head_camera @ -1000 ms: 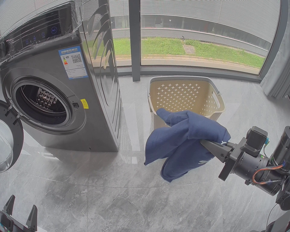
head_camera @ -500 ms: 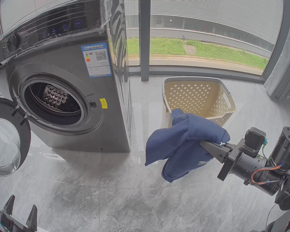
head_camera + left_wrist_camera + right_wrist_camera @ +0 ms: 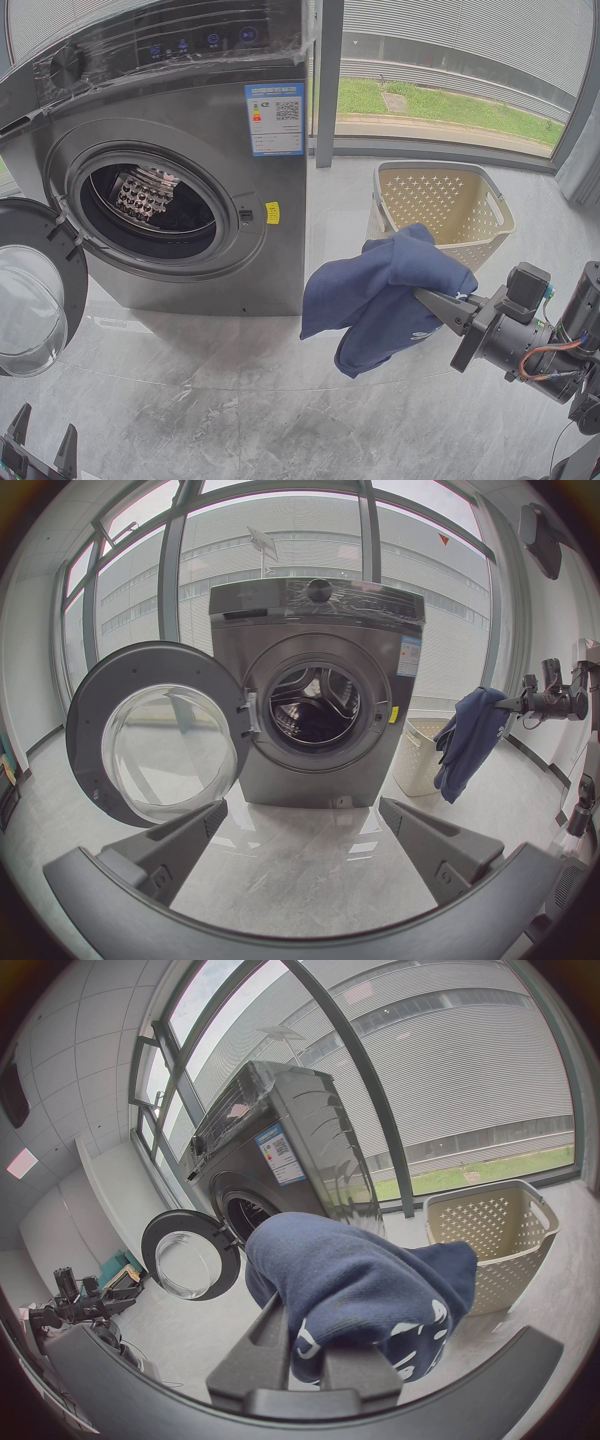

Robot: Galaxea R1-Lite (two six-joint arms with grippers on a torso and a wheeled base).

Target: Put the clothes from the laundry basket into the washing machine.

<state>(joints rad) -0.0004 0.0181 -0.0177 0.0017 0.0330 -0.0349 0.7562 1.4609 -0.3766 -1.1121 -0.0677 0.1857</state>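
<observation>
Beneath my right tool [image 3: 422, 295] I see a grey marbled floor [image 3: 250, 406], glossy enough to mirror the daylight. Well beyond the tool runs a tall window [image 3: 450, 75] with a dark upright post [image 3: 328, 81]. Through it I make out a grass strip [image 3: 437, 103] and a ribbed grey building [image 3: 469, 37]. A pale curtain [image 3: 581, 169] hangs beyond the tool, further right.
</observation>
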